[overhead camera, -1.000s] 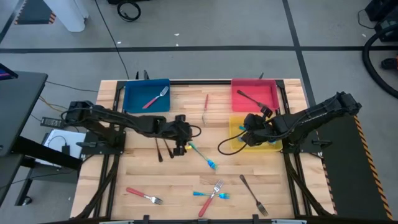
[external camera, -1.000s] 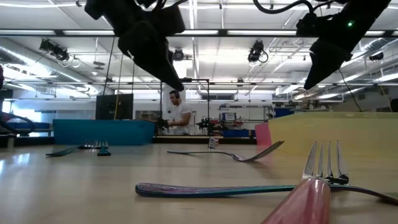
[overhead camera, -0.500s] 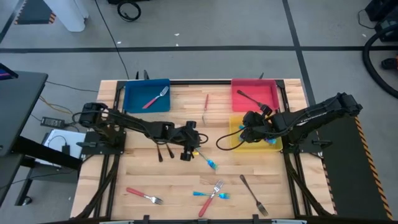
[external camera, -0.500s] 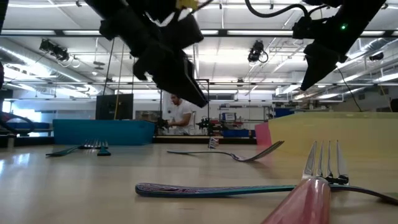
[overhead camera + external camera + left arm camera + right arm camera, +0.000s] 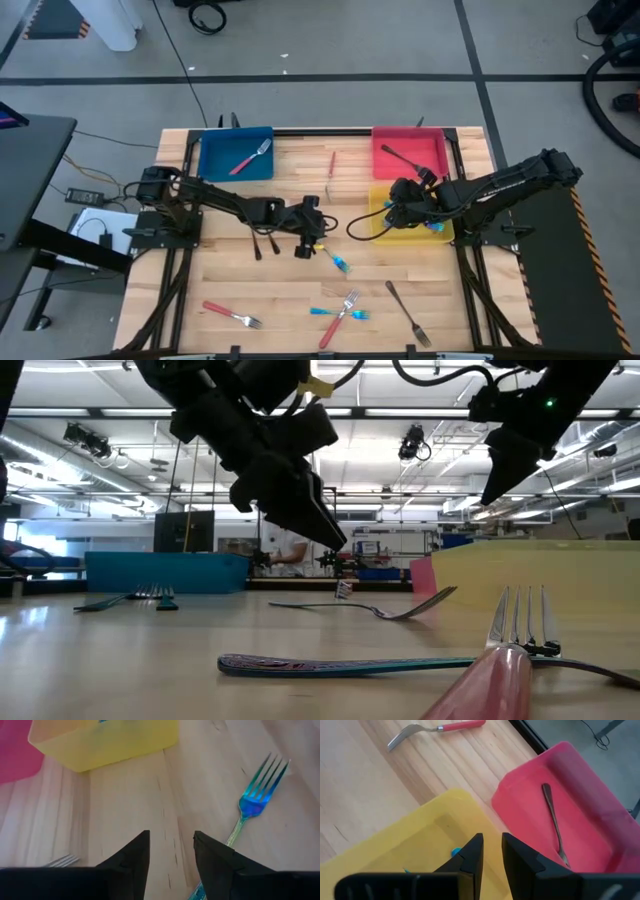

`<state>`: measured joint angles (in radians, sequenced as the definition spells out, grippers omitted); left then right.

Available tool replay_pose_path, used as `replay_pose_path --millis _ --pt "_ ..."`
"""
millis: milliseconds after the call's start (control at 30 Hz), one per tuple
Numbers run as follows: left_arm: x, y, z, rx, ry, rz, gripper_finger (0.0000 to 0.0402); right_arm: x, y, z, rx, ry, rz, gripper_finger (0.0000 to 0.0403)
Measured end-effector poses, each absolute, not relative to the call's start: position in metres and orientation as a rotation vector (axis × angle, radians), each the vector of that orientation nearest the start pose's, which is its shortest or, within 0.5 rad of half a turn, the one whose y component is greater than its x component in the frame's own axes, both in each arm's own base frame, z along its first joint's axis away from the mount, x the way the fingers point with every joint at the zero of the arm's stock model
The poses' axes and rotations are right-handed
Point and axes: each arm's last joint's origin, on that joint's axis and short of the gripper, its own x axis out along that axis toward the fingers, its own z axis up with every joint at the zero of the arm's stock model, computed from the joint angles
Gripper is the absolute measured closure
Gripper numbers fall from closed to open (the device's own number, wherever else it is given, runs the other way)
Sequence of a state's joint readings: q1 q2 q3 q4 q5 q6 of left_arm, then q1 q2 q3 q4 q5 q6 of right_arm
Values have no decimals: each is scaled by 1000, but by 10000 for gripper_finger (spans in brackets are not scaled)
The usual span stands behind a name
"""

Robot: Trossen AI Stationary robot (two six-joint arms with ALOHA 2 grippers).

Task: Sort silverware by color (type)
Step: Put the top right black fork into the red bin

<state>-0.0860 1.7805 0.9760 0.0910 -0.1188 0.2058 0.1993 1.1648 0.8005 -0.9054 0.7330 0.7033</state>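
A light-blue-handled fork [image 5: 333, 254] lies flat on the table's middle; its tines [image 5: 260, 785] show in the left wrist view. My left gripper [image 5: 308, 243] hangs open just left of it, above the wood [image 5: 325, 535], and touches nothing [image 5: 170, 852]. My right gripper [image 5: 396, 206] hovers over the yellow tray [image 5: 412, 228], fingers a little apart with nothing between them [image 5: 492, 851]. A dark fork [image 5: 554, 820] lies in the red tray [image 5: 408, 155], and a red-handled fork [image 5: 250, 157] in the blue tray [image 5: 215, 160].
Two dark forks [image 5: 262, 240] lie under my left arm. A red-handled fork [image 5: 331, 170] lies at the far middle and another [image 5: 232, 316] at the near left. A blue and a red fork cross [image 5: 340, 310] near the front edge, next to a dark fork [image 5: 408, 312].
My left gripper has gone toward the table's right edge and down, closing in on the light-blue-handled fork, which has not moved.
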Motion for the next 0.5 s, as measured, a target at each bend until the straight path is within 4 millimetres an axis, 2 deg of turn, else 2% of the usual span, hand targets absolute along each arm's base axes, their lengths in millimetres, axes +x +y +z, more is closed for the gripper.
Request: replay_pose_path --millis 200,500 --pt "358 -27 161 319 744 -64 249 193 19 230 68 889 -828 325" --pt "335 -25 146 309 1032 -80 249 193 19 230 94 877 -841 325"
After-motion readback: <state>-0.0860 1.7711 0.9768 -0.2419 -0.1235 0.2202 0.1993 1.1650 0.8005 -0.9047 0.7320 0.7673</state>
